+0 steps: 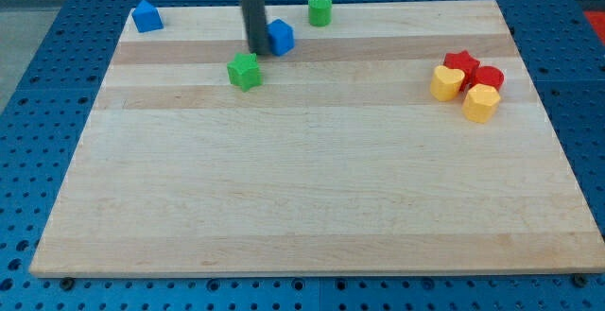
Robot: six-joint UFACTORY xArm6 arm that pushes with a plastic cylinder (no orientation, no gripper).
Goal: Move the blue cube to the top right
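**Tip set against the left side of the blue cube, ready for a push to the right**

Blue cube (281,36) near the top of the bench (302,198), left of centre, well short of the top right corner. My tip (257,50) planted just beside its left face, touching or nearly so; placed there, by the look of it, so that a slide toward the view's right carries the cube along the top edge. No jaws on this rod, so nothing open or closed to report.

Green star-like block (244,70) just below the tip, out of the likely path. Green cylinder (319,9) up and right of the cube, close enough to be clipped. Another blue block (146,16) at the top left corner. 2 red (461,63) (489,77) and 2 yellow blocks (446,82) (480,102) clustered at the right, below the target corner.
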